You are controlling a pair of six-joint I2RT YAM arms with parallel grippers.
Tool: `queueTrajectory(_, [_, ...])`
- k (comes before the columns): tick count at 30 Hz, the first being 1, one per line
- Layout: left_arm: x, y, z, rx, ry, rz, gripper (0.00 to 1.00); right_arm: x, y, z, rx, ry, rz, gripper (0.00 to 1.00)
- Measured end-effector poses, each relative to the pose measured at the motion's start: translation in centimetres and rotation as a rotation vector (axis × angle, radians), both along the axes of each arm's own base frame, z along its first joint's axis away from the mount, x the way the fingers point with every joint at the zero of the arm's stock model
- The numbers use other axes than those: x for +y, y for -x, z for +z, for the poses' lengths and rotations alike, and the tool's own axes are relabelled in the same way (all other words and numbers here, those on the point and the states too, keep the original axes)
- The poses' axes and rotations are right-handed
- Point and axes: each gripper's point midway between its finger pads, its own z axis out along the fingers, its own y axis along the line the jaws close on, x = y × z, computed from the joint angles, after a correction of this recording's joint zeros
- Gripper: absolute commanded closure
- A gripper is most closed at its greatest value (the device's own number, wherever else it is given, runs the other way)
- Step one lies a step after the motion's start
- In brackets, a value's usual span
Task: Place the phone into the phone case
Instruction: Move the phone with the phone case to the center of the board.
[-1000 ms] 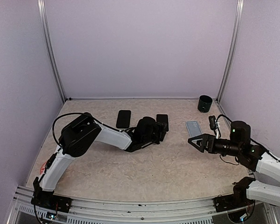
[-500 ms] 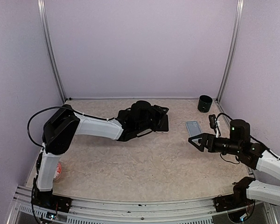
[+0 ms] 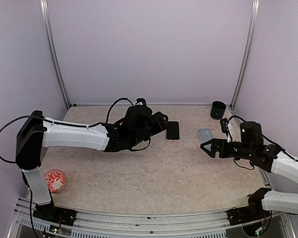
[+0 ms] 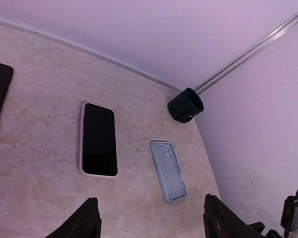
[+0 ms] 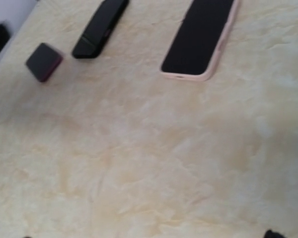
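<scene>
Both jaws stand apart, empty; the phone (image 4: 98, 140) looks thin, stiff and slippery, so pinch its long edges.

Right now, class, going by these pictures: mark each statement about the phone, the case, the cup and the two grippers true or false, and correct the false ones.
1. The phone lies screen up on the table. True.
2. The left gripper grips the phone. False: its jaws stand open and empty, short of the phone.
3. The light blue case lies apart from the phone. True.
4. The black cup is in the middle of the table. False: it is at the far right corner.
5. The right gripper is shut on the case. False: it is open and holds nothing.
</scene>
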Motion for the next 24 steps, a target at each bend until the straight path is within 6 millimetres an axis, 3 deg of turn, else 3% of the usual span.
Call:
queueTrajectory(8, [7.2,1.7,-2.0,-0.06,-0.265,0.085,0.17,-1.0,-1.8,-1.4,0.019,0.125,-0.052,0.0])
queueTrajectory(11, [9.6,2.4,-1.9,-0.087,-0.324,0.112,0.02,-1.4,-2.6,-1.9,0.027,0.173,-0.074,0.0])
queueTrajectory(18, [16.4,4.2,-3.0,-0.098,-0.407,0.202,0.01,-1.7,-4.5,-3.0,0.054,0.255,-0.111,0.0])
queueTrajectory(24, [21.8,4.9,-4.4,-0.071,-0.43,0.268,0.01,-0.5,-5.8,-4.4,0.086,0.32,-0.106,0.0])
